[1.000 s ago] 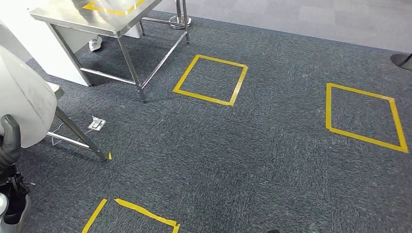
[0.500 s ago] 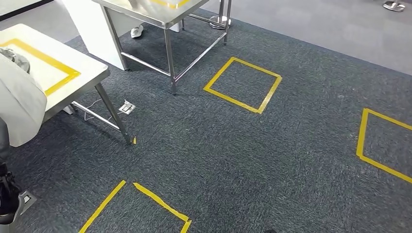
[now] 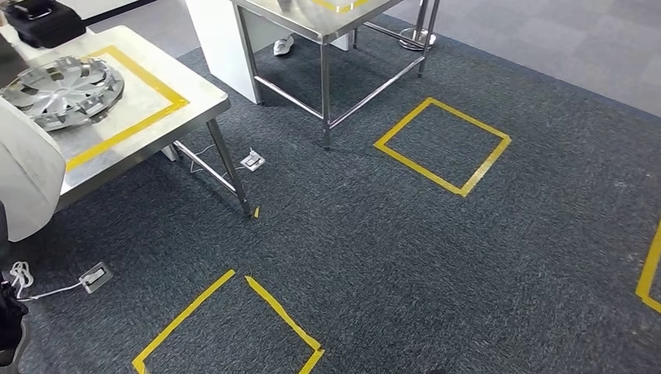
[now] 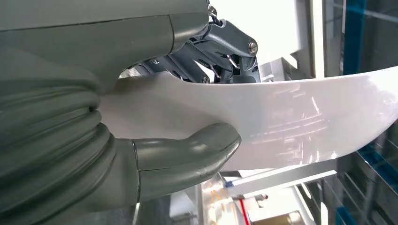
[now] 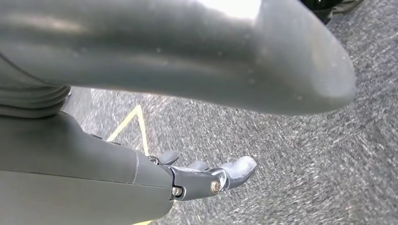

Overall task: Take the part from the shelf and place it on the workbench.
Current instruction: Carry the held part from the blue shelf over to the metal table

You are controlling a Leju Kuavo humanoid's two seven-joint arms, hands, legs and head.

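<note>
Since the earlier frames the whole head view has swung, a turn of the camera and not of the things: the bench (image 3: pixel 187 100) with its yellow tape frame is now seen at the left, and a silver wheel cover (image 3: pixel 64 89) lying on it has come into sight. The white part (image 3: pixel 27 175) is seen at the left edge, overlapping the bench's near edge in the picture. Another steel table (image 3: pixel 312 23) stands beyond, and taped squares mark the wide carpet (image 3: pixel 436 257) to the right. At the left wrist, the left hand (image 4: pixel 187 117) is clamped on the part (image 4: pixel 300 122), thumb (image 4: pixel 192 157) pressed to one face, dark fingers (image 4: pixel 225 47) on the other. At the right wrist, the right hand (image 5: pixel 206 176) hangs over carpet with nothing held and fingers loosely extended. The carry is judged nearly done; the part should be kept level, brought squarely over the bench, and lowered beside the cover, clear of the bench edge and legs.
</note>
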